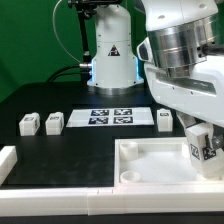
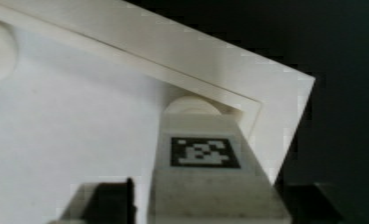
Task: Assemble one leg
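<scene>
Risk first: leg (image 2: 202, 150) sits with its far end at the corner socket (image 2: 195, 103) of the white tray part (image 1: 165, 168), and I cannot tell from either view whether the post is square to that socket. Main worry is a cocked entry. If I press with the post off the socket's axis, I judge it will jam on the rim or ride up the tray wall just beside it instead of seating.

Second worry: slip in the grip. The post is smooth plastic and I hold it by its flanks only. A twist or a hard push could turn it between my fingers (image 2: 106, 205) and swing the tagged face out of the wrist camera's sight.

Third: I see nothing clamping the tray part to the table (it may simply be resting there), so a sideways shove could slide it. The spare leg (image 1: 164, 120) beside the marker board (image 1: 110, 117) stands well apart from my work; no clash expected there.

Tool: gripper (image 2: 207, 192) narrowed to the post's width, one dark finger on either flank, tag facing the wrist camera. I read it as clamped on the leg, at the tray corner on the exterior view's right. Whether the tip is already inside the socket or only at its mouth I cannot tell
</scene>
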Controlling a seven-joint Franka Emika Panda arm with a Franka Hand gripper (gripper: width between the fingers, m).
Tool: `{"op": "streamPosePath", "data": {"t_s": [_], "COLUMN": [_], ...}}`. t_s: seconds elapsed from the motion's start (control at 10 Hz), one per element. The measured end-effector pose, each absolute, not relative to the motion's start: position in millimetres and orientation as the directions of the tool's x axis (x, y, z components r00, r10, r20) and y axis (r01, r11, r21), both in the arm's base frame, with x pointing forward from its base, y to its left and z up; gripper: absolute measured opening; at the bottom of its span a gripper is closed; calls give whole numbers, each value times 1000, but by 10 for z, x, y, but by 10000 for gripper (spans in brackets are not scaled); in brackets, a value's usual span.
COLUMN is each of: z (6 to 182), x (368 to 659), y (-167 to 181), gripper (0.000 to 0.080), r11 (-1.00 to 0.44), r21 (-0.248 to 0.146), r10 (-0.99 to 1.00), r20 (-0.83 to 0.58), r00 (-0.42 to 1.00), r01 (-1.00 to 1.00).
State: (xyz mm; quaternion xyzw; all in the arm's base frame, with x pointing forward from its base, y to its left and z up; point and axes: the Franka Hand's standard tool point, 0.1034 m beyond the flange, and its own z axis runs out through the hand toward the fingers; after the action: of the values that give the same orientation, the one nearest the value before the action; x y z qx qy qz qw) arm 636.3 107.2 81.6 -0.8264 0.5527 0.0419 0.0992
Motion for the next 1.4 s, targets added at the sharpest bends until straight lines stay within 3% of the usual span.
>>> {"op": "streamPosePath", "data": {"t_s": [0.1,0.2,0.3,0.4,0.6,0.7,0.8,0.9,1.0,1.2,1.3,1.4], "z": [792,784,787,781,777,806,834,846,836,834,828,825], "x": [6330,6329,6335,6333,6338,6377,6409,6419,6413,6411,6409,6409], "y": [1101,1100,1098,1091,1073,1097,1140,1162,1162,1164,1139,1131], "gripper": [513,513,620,641,648,648,649,649,649,373,293,293], "r11": [-490,-675,-785,-797,-922,-983,-995,-991,-994,-994,-988,-967], "r21": [-134,-158,-168,-170,-170,-120,-99,-96,-102,-106,-110,-115], "r10": [-846,-711,-591,-574,-347,-142,14,89,37,-18,-115,-232], "r20": [-165,-120,-84,-81,-29,28,54,66,59,52,41,27], "r00": [507,693,803,815,937,990,998,994,998,998,992,972], "r01": [-861,-721,-596,-579,-347,-137,19,96,43,-12,-110,-228]}}
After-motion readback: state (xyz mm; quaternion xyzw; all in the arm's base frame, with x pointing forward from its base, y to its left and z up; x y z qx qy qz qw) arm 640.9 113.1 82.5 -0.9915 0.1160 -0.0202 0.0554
